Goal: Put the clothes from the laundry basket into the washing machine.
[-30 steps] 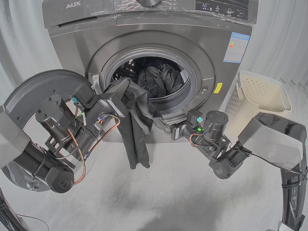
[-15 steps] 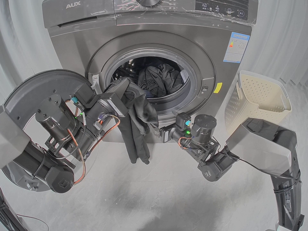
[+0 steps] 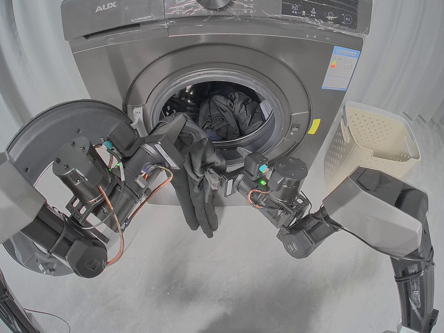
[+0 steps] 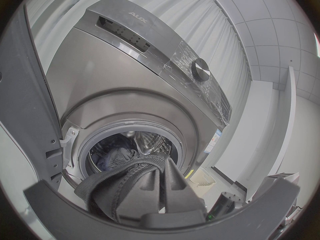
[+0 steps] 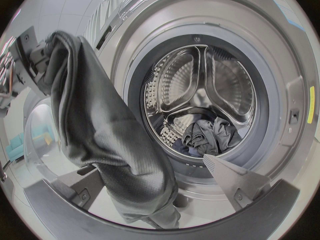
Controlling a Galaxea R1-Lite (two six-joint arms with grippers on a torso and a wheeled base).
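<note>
Left claw: clamped on the dark garment, at the washing machine door rim.
Dark garment: hangs outside the drum opening, below the rim.
Right claw: fingers apart, against the hanging garment.
Laundry basket: right of the machine.

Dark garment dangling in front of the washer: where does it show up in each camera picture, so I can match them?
Head view: garment hangs left of centre, at the lower left rim of the opening.
Left wrist view: garment is draped over the left claw, before the opening.
Right wrist view: garment hangs close up, beside the opening.
Shared landmark: the clothes in the drum.
</note>
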